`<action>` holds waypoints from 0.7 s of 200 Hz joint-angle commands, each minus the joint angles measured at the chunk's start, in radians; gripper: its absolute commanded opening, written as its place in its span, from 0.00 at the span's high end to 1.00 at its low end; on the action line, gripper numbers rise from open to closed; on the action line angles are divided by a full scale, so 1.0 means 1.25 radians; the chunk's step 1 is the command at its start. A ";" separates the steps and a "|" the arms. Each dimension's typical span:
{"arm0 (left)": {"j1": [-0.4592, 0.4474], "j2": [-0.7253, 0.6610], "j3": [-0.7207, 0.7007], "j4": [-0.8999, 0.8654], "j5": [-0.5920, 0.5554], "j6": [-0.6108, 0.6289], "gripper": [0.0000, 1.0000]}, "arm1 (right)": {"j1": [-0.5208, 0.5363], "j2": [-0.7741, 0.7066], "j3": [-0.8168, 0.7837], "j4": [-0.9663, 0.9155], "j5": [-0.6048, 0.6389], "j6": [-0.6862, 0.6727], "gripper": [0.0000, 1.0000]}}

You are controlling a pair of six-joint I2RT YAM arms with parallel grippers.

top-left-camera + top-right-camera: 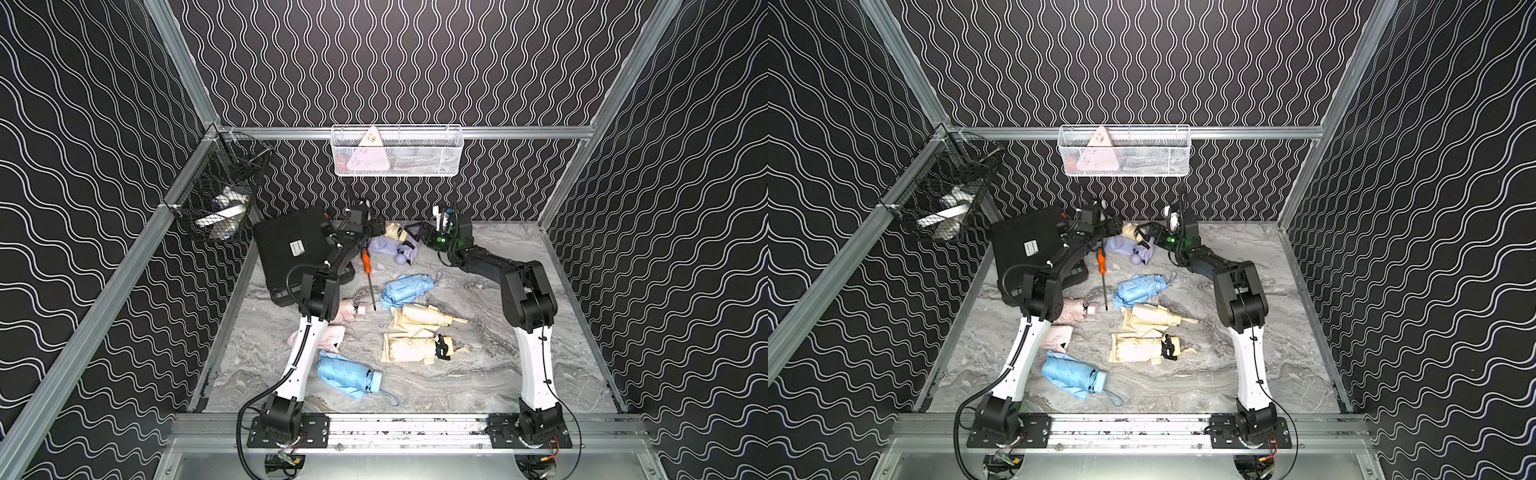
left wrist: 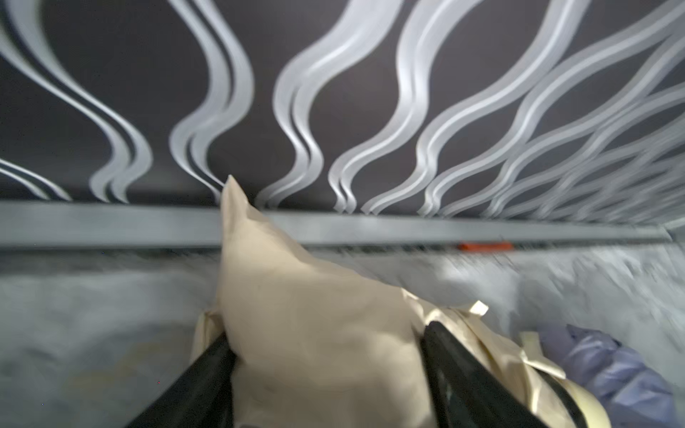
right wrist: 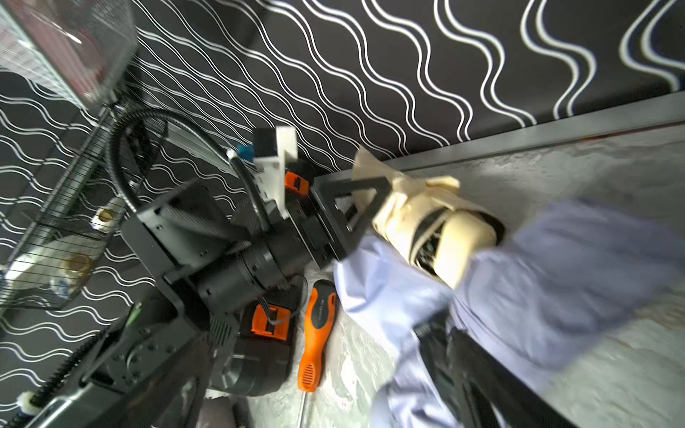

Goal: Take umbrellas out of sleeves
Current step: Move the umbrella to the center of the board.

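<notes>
Item: smooth cream fabric sleeve, at rear centre of the grey marble tabletop, clamped between the left gripper fingers. The crinkled cream umbrella juts past them, stubby handle outward. The right gripper has its jaws spread wide, beside it, over the lilac umbrella.

From my remote console: blur smears the lilac umbrella in the right wrist view, the cream sleeve runs off the left wrist picture's edge, and the left arm hides part of a pink umbrella.
</notes>
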 commanded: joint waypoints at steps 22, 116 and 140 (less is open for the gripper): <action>-0.056 -0.098 -0.179 -0.060 0.107 0.031 0.23 | -0.002 -0.143 -0.070 -0.240 0.029 -0.228 0.00; -0.060 -0.388 -0.598 0.265 0.229 -0.235 0.04 | -0.033 -0.122 0.037 -0.651 0.079 -0.652 0.01; -0.042 -0.435 -0.604 0.291 0.254 -0.277 0.03 | -0.033 -0.097 0.050 -0.649 0.081 -0.667 0.01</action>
